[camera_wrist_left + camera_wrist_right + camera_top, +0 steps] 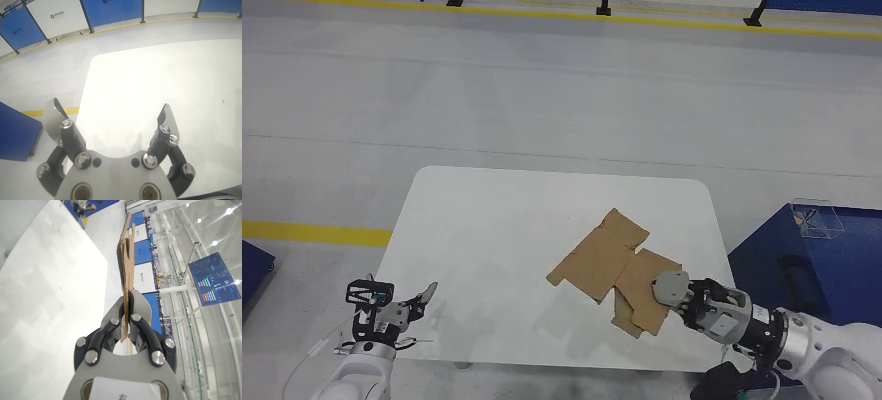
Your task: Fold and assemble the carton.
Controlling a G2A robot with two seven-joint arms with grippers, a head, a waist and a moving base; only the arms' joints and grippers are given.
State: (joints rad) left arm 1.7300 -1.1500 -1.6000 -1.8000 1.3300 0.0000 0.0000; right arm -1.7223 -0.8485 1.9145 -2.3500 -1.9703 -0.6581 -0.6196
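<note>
A flat, unfolded brown carton (607, 268) is over the right half of the white table (492, 250). My right gripper (670, 287) is shut on the carton's near right edge. The right wrist view shows the carton (127, 262) edge-on, clamped between the two fingers, with my right gripper (126, 292) holding it away from the tabletop. My left gripper (422, 297) is at the table's near left corner, far from the carton. In the left wrist view, my left gripper (111, 106) is open with nothing between its fingers.
A blue cabinet (802, 270) with a small clear box (814, 218) on top stands just right of the table. Another blue block (17, 132) sits on the floor off the table's left edge. Yellow floor lines run behind and beside the table.
</note>
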